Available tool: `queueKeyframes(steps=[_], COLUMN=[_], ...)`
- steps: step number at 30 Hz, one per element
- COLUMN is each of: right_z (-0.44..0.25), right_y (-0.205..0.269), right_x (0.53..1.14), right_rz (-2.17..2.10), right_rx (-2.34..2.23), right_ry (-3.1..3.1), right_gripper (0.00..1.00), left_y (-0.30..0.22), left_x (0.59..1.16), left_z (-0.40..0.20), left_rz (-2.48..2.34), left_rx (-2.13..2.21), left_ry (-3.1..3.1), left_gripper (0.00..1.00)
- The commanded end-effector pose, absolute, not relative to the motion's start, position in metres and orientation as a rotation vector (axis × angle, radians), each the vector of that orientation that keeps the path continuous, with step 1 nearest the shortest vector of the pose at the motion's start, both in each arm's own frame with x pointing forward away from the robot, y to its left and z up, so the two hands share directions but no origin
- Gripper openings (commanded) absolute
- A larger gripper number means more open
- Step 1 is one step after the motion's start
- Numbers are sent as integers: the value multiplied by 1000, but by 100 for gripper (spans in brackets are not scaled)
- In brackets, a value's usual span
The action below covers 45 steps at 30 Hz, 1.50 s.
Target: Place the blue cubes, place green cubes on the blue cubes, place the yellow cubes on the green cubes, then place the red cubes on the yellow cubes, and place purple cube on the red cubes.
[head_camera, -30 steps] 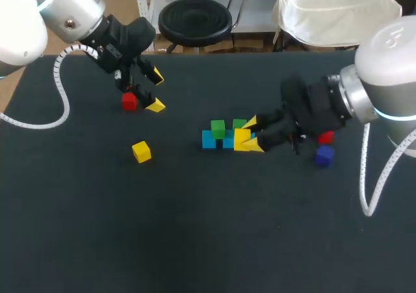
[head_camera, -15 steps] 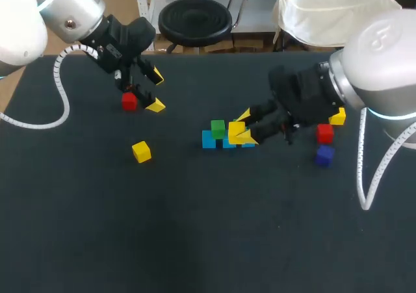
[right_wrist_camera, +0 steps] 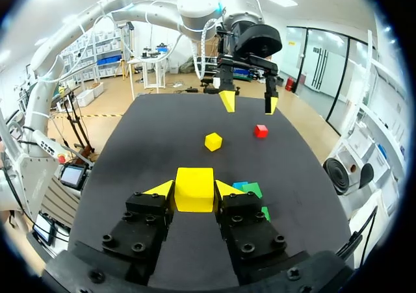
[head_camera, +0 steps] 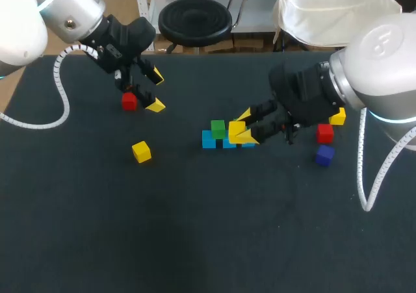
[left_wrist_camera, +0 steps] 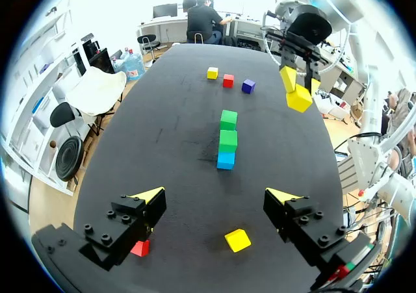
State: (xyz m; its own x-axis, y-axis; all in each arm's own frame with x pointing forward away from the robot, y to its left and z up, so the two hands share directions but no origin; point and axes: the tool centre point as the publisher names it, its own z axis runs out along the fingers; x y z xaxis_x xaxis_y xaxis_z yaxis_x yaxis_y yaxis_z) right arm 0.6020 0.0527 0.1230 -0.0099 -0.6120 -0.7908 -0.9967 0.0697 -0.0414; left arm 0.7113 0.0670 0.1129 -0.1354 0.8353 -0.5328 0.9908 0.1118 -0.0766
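Three blue cubes (head_camera: 208, 140) lie in a row mid-table, with a green cube (head_camera: 218, 128) across the leftmost two. The left wrist view shows two green cubes (left_wrist_camera: 228, 139) on that row. My right gripper (head_camera: 242, 128) hangs well above the row, shut on a yellow cube (head_camera: 236, 131) (right_wrist_camera: 194, 189). Under its fingers, a green cube (right_wrist_camera: 251, 190) and a blue edge (right_wrist_camera: 239, 184) show. My left gripper (head_camera: 148, 92) (left_wrist_camera: 214, 199) stands open at the far left, with a red cube (head_camera: 129, 101) beside its fingers. A loose yellow cube (head_camera: 141, 151) lies nearer the front.
At the right, behind my right arm, lie a yellow cube (head_camera: 337, 116), a red cube (head_camera: 324, 133) and a purple cube (head_camera: 324, 154). The dark table (head_camera: 195, 228) stretches wide toward the front edge.
My right gripper has shifted only slightly with the yellow cube over the row of cubes, then held nearly still. The left arm has not moved.
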Motion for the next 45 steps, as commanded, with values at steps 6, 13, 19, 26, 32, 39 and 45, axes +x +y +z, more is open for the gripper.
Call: queueKeyframes(steps=[6, 13, 19, 26, 32, 39, 45], right_z=[127, 113, 104, 100, 96, 93, 92], right_y=[45, 50, 48, 49, 50, 50, 52], right_x=[611, 611, 615, 616, 618, 626, 636], right_rz=[817, 888, 860, 827, 836, 856, 871], right_rx=[-1601, -1580, -1576, -1592, -1620, -1634, -1635], right_ry=[1723, 1751, 1718, 1671, 1648, 1647, 1630], right_gripper=[0, 0, 0, 0, 0, 0, 0], left_y=[68, 68, 68, 68, 68, 68, 68], left_x=[711, 711, 711, 711, 711, 711, 711], left_z=[113, 113, 113, 113, 113, 113, 113], left_rz=[-601, -601, -601, -601, -601, -601, -601], left_rx=[1783, 1783, 1783, 1783, 1783, 1783, 1783], left_ry=[2037, 2037, 2037, 2037, 2037, 2037, 2037], left_gripper=[100, 100, 100, 100, 100, 100, 100])
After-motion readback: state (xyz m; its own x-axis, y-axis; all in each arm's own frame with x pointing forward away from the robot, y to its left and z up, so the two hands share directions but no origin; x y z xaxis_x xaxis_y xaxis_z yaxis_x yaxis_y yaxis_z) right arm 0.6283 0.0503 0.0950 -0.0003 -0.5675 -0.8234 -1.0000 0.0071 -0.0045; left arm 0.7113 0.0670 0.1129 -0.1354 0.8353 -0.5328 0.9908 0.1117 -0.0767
